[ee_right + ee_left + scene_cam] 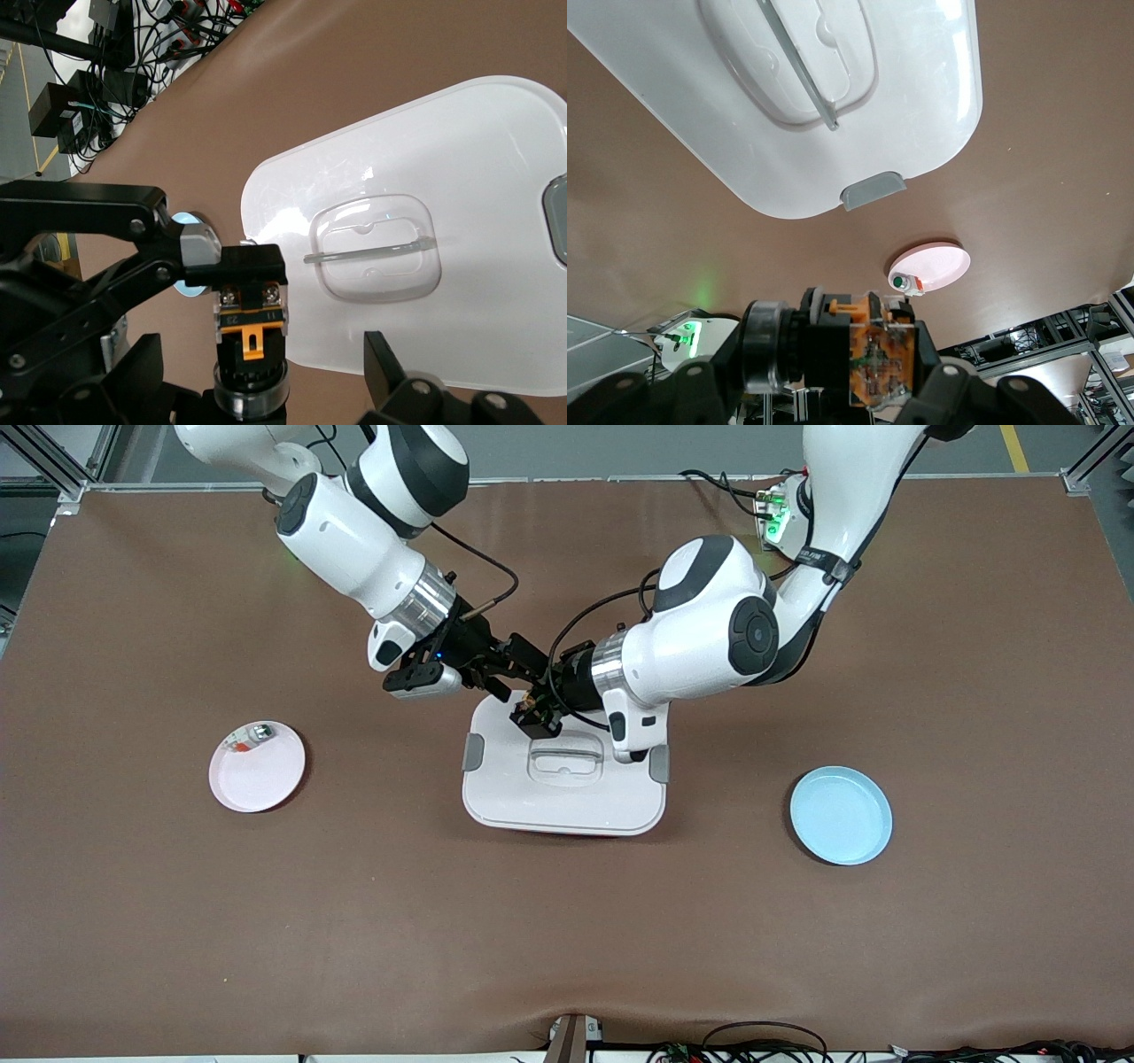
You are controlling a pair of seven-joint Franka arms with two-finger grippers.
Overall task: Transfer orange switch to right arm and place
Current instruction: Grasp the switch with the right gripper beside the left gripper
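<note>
The orange switch [530, 708] is a tiny black block with an orange-tan face. It is held in the air over the edge of the white lidded container [567, 802] that lies toward the robots' bases. My left gripper [537, 717] is shut on it. In the left wrist view the switch [879, 354] sits between the dark fingers [948, 385]. My right gripper [518, 677] is open around the switch. In the right wrist view the switch [252, 301] stands between my right gripper's [263, 354] spread fingers [385, 359], with gaps on both sides.
A pink plate [257, 771] toward the right arm's end holds a small silvery piece with a red bit [252, 737]; it also shows in the left wrist view [935, 263]. A light blue plate [840, 815] lies toward the left arm's end. Cables run along the table's near edge.
</note>
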